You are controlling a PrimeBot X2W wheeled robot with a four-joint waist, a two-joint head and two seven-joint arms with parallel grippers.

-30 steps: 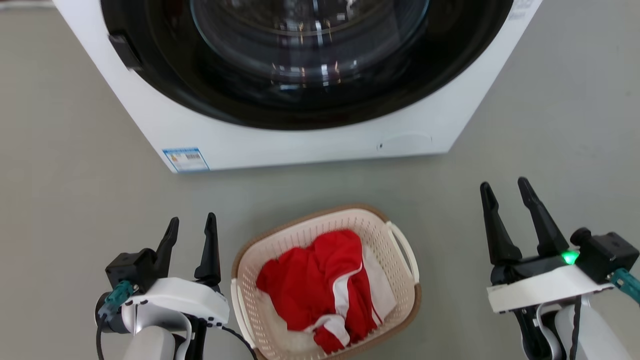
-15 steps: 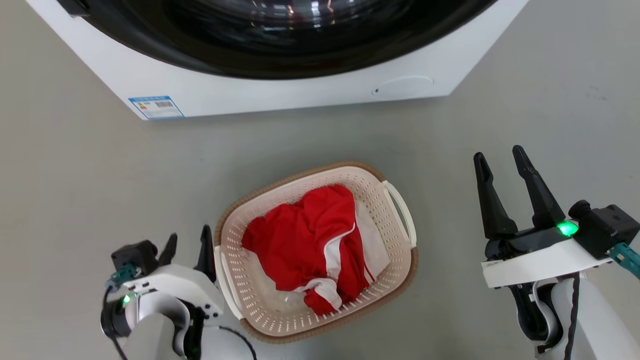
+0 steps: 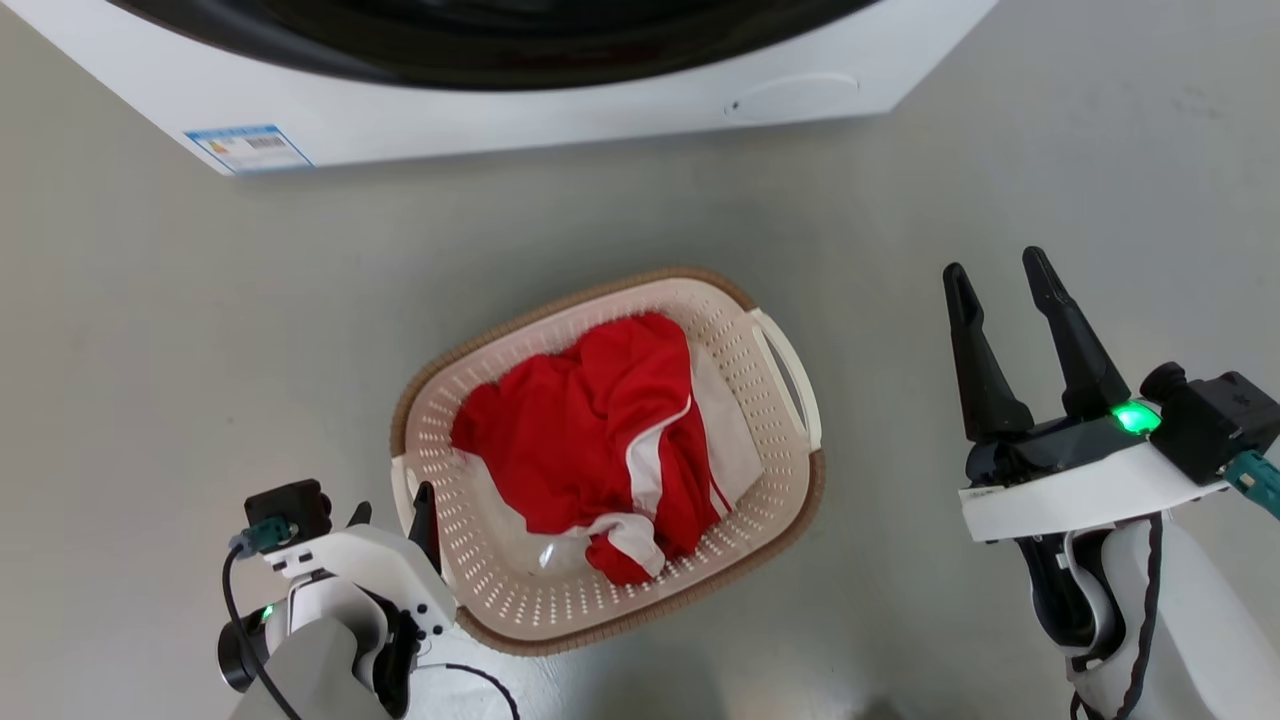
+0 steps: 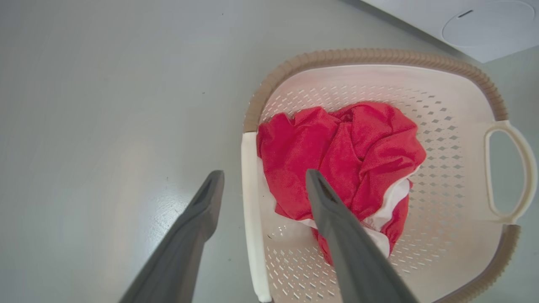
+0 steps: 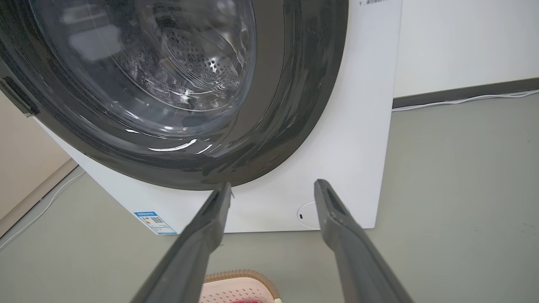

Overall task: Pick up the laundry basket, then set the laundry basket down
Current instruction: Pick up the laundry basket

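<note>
Plastic handle (image 4: 250, 202), snag risk
My left end effector (image 4: 265, 174) straddles the laundry basket (image 4: 370, 54) handle, fingers apart; closing may pinch red cloth (image 4: 358, 143) too. Right end effector (image 3: 992, 262) is spread, well clear.

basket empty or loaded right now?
Loaded, but not full. A crumpled red-and-white garment lies inside the basket, with bare perforated bottom showing around it.

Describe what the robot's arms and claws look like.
The left claw and right claw each have two long tapered black fingers on a white shell, with a black camera block, teal connector, green light and black cable.
</note>
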